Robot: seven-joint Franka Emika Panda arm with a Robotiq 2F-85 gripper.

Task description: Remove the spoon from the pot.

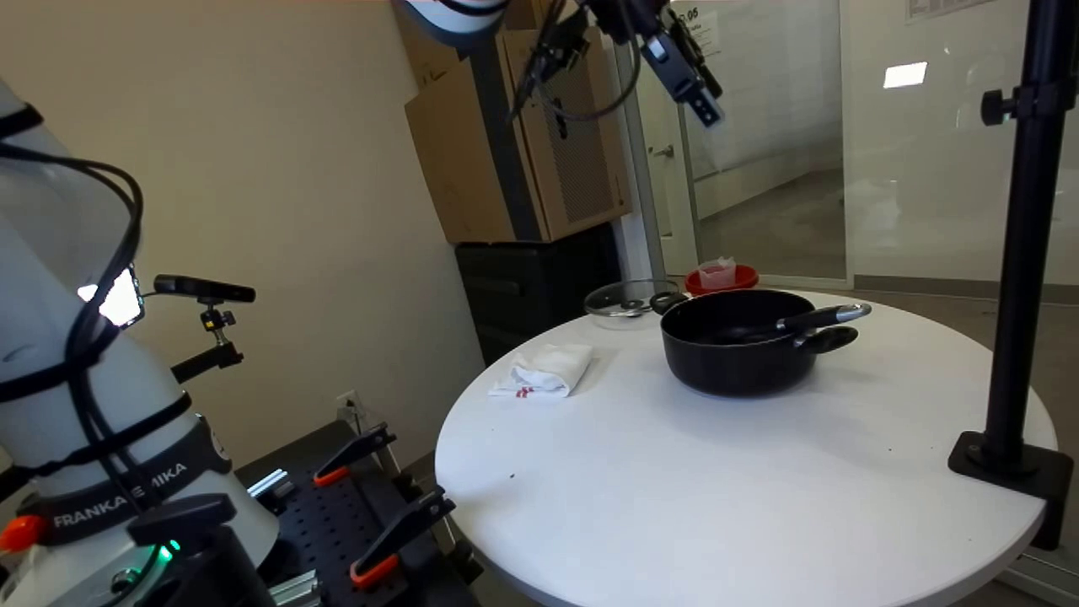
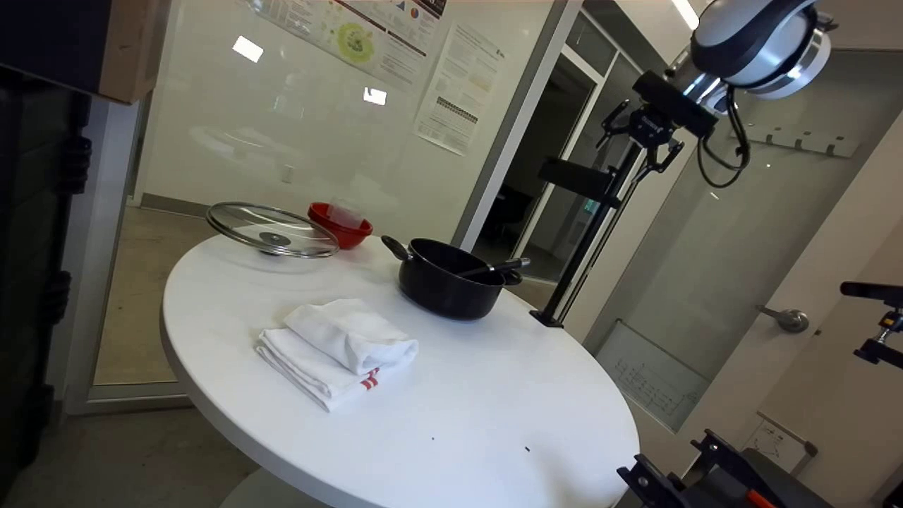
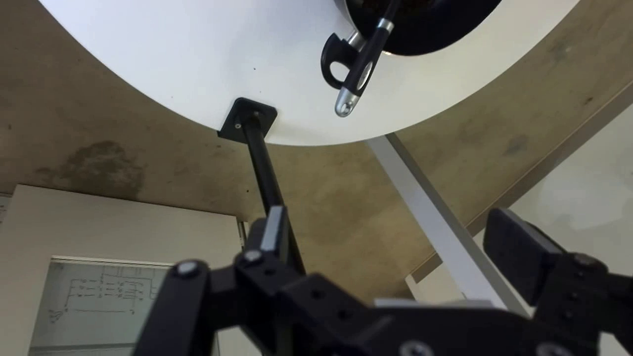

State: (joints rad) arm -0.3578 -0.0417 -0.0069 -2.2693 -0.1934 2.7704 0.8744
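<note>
The black pot (image 1: 733,367) stands on the white table, and it also shows in an exterior view (image 2: 444,289) and at the top of the wrist view (image 3: 425,37). The black spoon (image 1: 822,319) leans in the pot. Its handle with a silver end sticks out over the rim beside a pot handle, and it also shows in an exterior view (image 2: 494,268) and in the wrist view (image 3: 368,62). The spoon's bowl is hidden inside the pot. My gripper (image 3: 398,242) is open and empty, high above the table and apart from the pot; it also shows in an exterior view (image 1: 706,110).
A black pole (image 1: 1011,253) is clamped to the edge of the round table (image 1: 674,497). A glass lid (image 2: 275,229) and a red bowl (image 2: 342,227) stand behind the pot. A folded white towel (image 2: 338,353) lies on the table. Cardboard boxes (image 1: 548,143) are stacked by the wall.
</note>
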